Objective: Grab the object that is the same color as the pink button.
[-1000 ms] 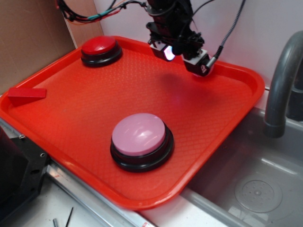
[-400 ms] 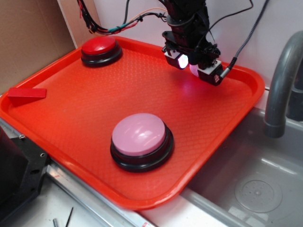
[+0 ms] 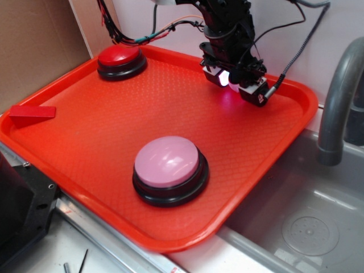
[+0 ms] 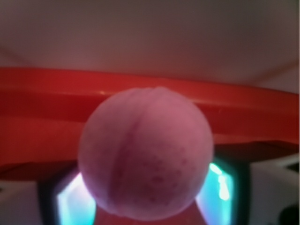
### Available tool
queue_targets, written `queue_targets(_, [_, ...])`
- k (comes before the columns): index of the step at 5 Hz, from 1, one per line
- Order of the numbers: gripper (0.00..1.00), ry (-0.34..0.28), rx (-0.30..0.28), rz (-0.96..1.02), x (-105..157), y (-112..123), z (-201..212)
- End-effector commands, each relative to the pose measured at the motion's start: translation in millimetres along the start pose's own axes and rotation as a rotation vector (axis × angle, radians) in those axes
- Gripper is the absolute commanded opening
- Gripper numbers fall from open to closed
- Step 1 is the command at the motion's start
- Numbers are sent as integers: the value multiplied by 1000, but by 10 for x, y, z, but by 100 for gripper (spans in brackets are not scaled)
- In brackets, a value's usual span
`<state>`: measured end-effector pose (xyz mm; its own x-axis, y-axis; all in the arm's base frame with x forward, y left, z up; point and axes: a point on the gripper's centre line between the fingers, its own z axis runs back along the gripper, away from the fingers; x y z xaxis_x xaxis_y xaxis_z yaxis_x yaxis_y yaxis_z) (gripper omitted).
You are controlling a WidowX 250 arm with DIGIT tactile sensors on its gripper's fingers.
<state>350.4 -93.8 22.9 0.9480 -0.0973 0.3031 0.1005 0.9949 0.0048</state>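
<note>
- Red tray point(image 3: 273, 142) fills most of the exterior view, with a grey sink point(image 3: 301, 222) at the lower right and a pale wall behind.
- Since 1.0 s ago the gripper point(image 3: 234, 81) has shifted right and slightly lower, toward the tray's far rim at the upper right; since 0.4 s ago it has moved only a little.
- Between its fingers sits the small pink ball point(image 4: 146, 152), clenched from both sides; the wrist view shows it close up, dimpled, with a seam, and the tray rim behind it.
- Whether the ball touches the tray floor I cannot tell.
- At lower centre, well apart from the gripper, stands the pink button point(image 3: 168, 162).
- At the upper left are the red button point(image 3: 120, 57) and, on the left rim, a red block point(image 3: 31, 114).
- Open tray floor lies between the 2 buttons and the gripper.
</note>
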Motion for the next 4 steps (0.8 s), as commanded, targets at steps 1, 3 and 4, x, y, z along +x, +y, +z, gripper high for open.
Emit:
queue_targets(1, [0,-96,-29,-36,281,-29,205])
queue_targets(3, [0,-75,-61,-51,-121,-10,1072])
queue_targets(4, [0,-5,-71,-55,-337,3,1523])
